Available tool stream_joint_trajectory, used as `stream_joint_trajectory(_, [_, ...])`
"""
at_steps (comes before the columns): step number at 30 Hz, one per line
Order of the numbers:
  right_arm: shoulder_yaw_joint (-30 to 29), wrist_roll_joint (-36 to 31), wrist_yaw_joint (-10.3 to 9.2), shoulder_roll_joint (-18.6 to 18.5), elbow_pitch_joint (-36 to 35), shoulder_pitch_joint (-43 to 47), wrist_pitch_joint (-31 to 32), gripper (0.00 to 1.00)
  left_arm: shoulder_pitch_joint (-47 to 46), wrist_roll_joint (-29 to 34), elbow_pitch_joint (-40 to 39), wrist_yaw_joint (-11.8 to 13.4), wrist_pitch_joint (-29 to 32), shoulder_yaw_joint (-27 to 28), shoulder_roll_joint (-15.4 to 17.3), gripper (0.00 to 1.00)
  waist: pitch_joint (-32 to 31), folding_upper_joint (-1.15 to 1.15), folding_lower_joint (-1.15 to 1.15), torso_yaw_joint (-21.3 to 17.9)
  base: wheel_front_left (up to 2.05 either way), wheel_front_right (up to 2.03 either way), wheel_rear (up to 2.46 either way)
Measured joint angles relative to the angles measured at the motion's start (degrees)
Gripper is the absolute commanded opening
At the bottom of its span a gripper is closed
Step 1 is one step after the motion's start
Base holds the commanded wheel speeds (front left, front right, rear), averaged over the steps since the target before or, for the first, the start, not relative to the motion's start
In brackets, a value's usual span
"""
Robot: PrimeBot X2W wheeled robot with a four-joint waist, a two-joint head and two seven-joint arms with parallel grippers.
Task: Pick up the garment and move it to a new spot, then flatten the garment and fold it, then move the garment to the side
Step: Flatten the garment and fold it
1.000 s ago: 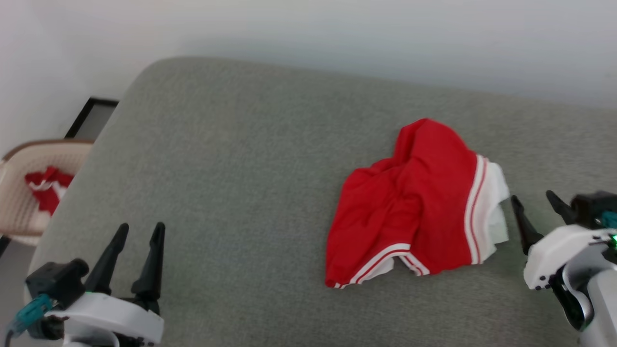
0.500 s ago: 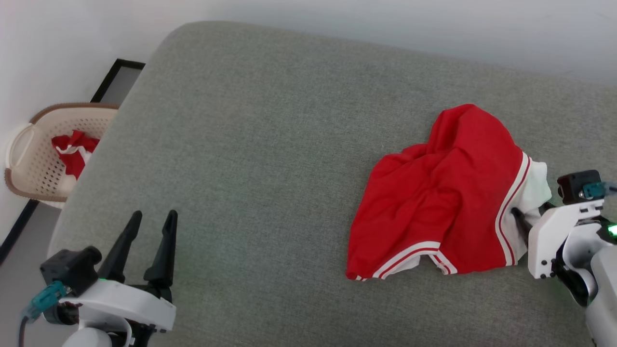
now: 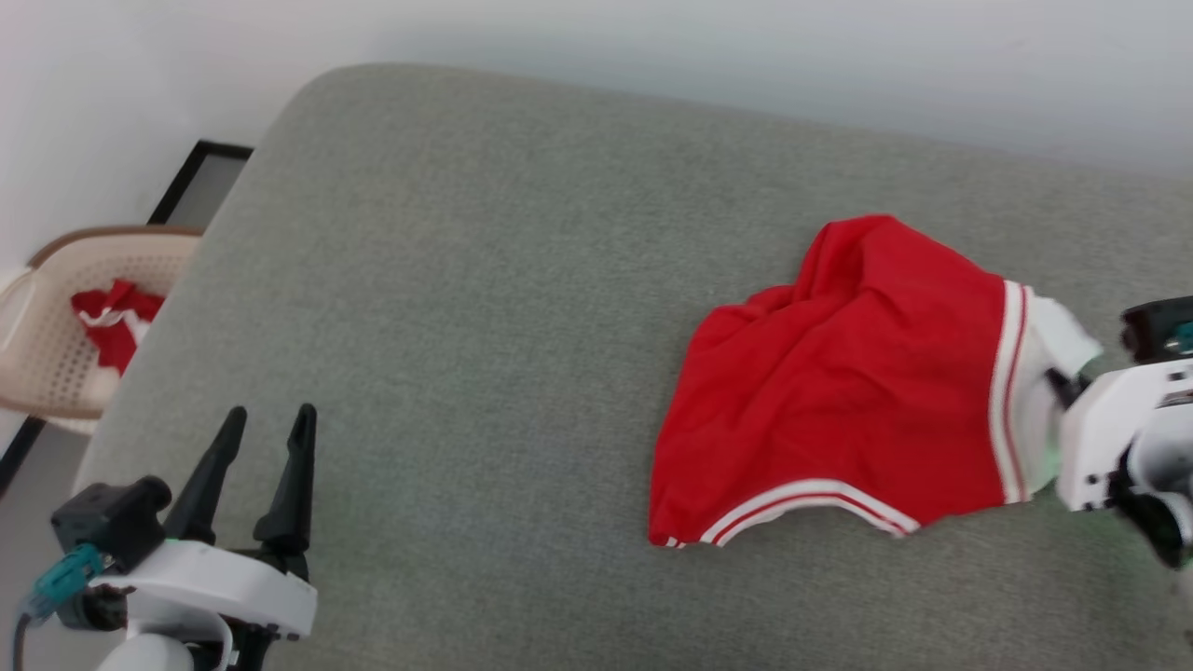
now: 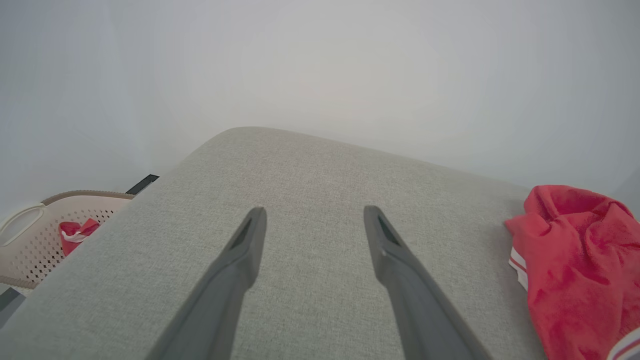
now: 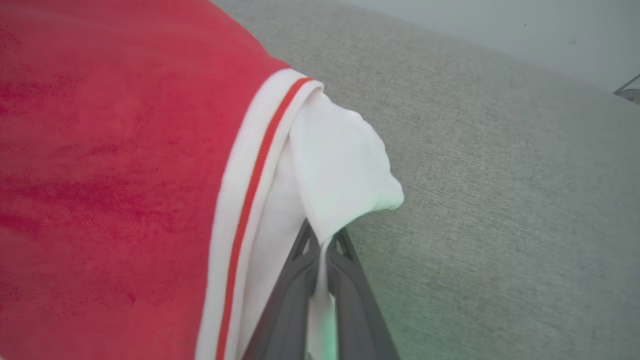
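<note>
The garment (image 3: 839,391), bright red with white striped seams and a white sleeve end, lies crumpled on the right of the grey cushioned surface (image 3: 485,280). My right gripper (image 3: 1058,387) is at its right edge, shut on the white sleeve end. In the right wrist view the two dark fingers (image 5: 300,280) pinch the white cloth of the garment (image 5: 125,175), which is pulled taut toward them. My left gripper (image 3: 263,424) stands open at the lower left, well apart from the garment (image 4: 580,260), with nothing between its fingers (image 4: 240,260).
A beige perforated basket (image 3: 47,373) with another red and white cloth (image 3: 107,317) in it stands on the floor left of the surface; it shows again as the basket (image 4: 35,235) in the left wrist view. A white wall runs behind. The surface's left half is bare.
My right gripper has moved onto the white sleeve end and shut on it, drawing the garment's right side taut. The head camera has shifted. My left gripper stays open.
</note>
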Motion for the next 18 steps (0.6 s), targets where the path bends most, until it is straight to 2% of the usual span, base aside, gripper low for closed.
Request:
stream_joint_trajectory(10, [-7.37, -0.8, 0.0, -6.31, -3.09, 4.75, 1.25, 0.0, 2.09, 0.07, -1.23, 0.52, 0.25, 0.49, 1.61, 1.0, -2.42, 0.0, 0.0, -3.75, 0.0, 0.0, 0.0])
stream_joint_trajectory(15, [-11.49, -2.18, 0.0, -6.71, -0.67, 6.42, 2.22, 0.0, 2.2, 0.09, -1.66, 0.59, 0.59, 0.25, 1.92, 1.0, -3.05, 0.0, 0.0, -5.3, 0.0, 0.0, 0.0])
stream_joint_trajectory(18, [-12.26, -3.24, 0.0, -5.65, 1.58, 7.16, 2.66, 0.0, 2.11, 0.08, -1.64, 0.4, 0.79, -0.05, 1.94, 1.0, -3.17, 0.0, 0.0, -5.74, 0.0, 0.0, 0.0])
